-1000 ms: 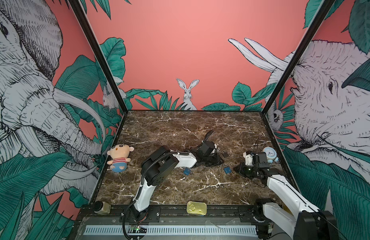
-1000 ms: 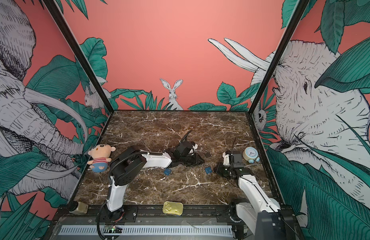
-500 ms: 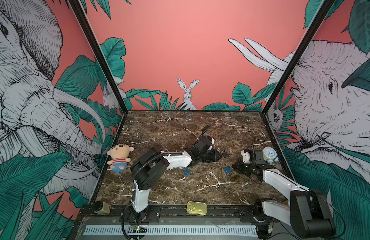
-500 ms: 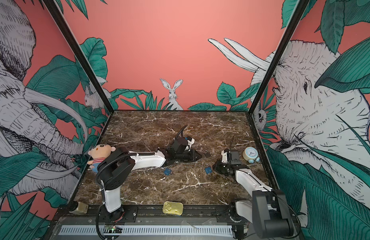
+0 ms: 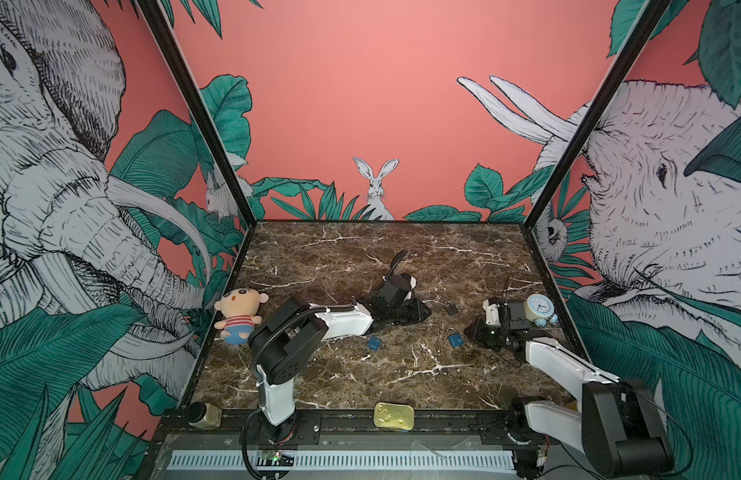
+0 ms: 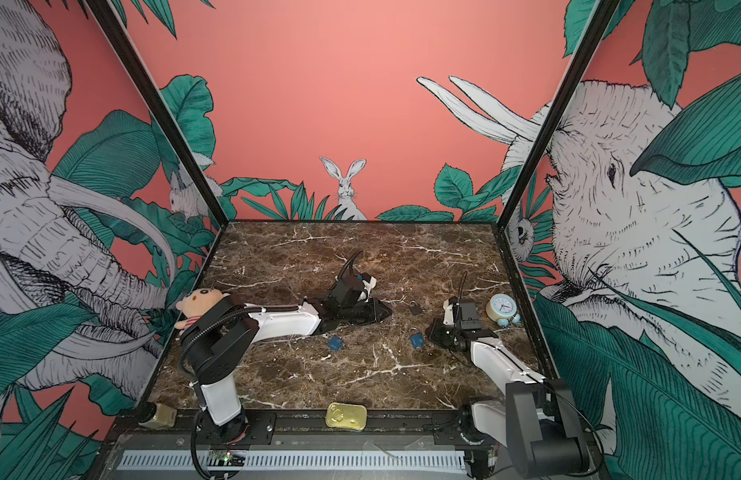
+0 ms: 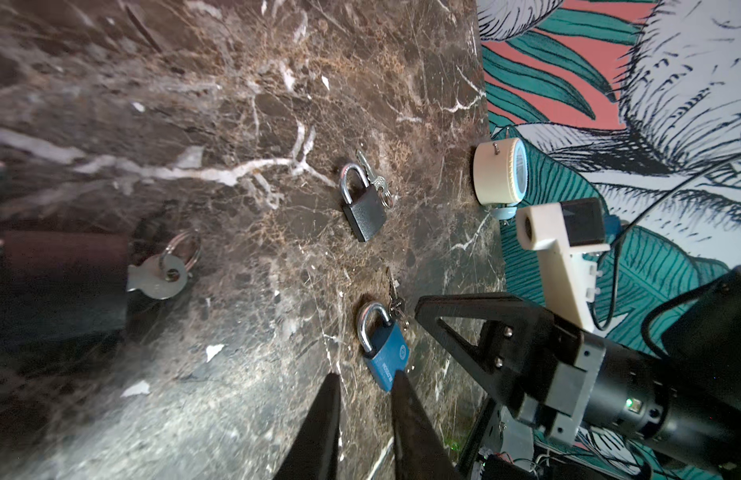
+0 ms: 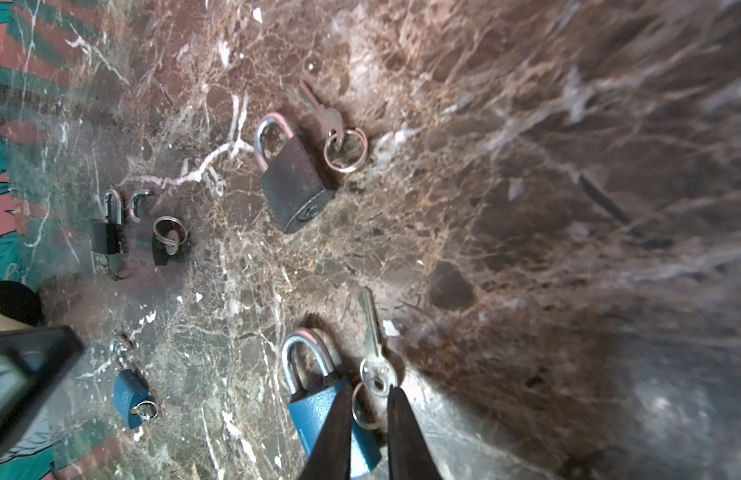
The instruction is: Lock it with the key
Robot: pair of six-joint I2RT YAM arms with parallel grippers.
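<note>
A blue padlock (image 8: 314,411) lies on the marble, and its key (image 8: 372,332) on a ring lies beside it. My right gripper (image 8: 369,390) is narrowly open low over them, its fingertips astride the key ring. In both top views this padlock (image 5: 456,340) (image 6: 417,340) sits just left of the right gripper (image 5: 471,332). Behind it is a black padlock (image 5: 451,307) (image 8: 294,183) with its own loose key (image 8: 325,114). My left gripper (image 7: 365,376) (image 5: 426,311) hangs a little above the marble, open and empty. Close to its camera lies a dark padlock (image 7: 61,282) with a key (image 7: 161,276) in it.
A second blue padlock (image 5: 374,343) lies under the left forearm. A pale alarm clock (image 5: 539,307) stands by the right wall and a plush doll (image 5: 240,309) by the left wall. A gold tin (image 5: 393,415) and a small jar (image 5: 204,413) sit on the front rail.
The right gripper's jaws have parted slightly over the key ring, and its elbow has shifted a little. The left arm's elbow has swung left while its gripper has risen a little.
</note>
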